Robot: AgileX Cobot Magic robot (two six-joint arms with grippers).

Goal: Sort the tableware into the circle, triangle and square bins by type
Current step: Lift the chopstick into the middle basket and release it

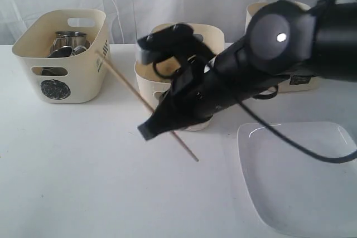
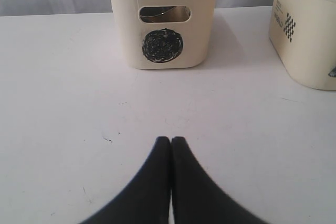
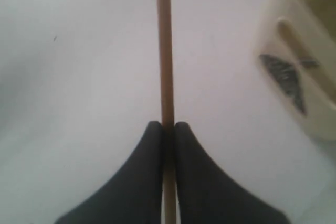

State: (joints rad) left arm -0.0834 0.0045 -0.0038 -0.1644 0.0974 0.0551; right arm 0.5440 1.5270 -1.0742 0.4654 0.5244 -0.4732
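My right gripper (image 1: 148, 131) (image 3: 168, 125) is shut on a wooden chopstick (image 1: 125, 85) (image 3: 164, 51), gripping it near its middle. The stick slants up and left toward the circle bin (image 1: 61, 59) and hangs above the table. That bin holds steel mugs (image 1: 70, 42). The large white square plate (image 1: 301, 176) lies flat at the front right. My left gripper (image 2: 171, 140) is shut on nothing and hovers over bare table, facing the circle bin (image 2: 163, 45); it does not show in the exterior view. The spoon, fork, knife and bowls are out of sight.
The right arm reaches across the middle bin (image 1: 146, 79) and hides most of it. A third bin (image 1: 254, 12) stands behind the arm at the back right. In the right wrist view a bin with a dark scribbled mark (image 3: 286, 77) sits close beside the chopstick.
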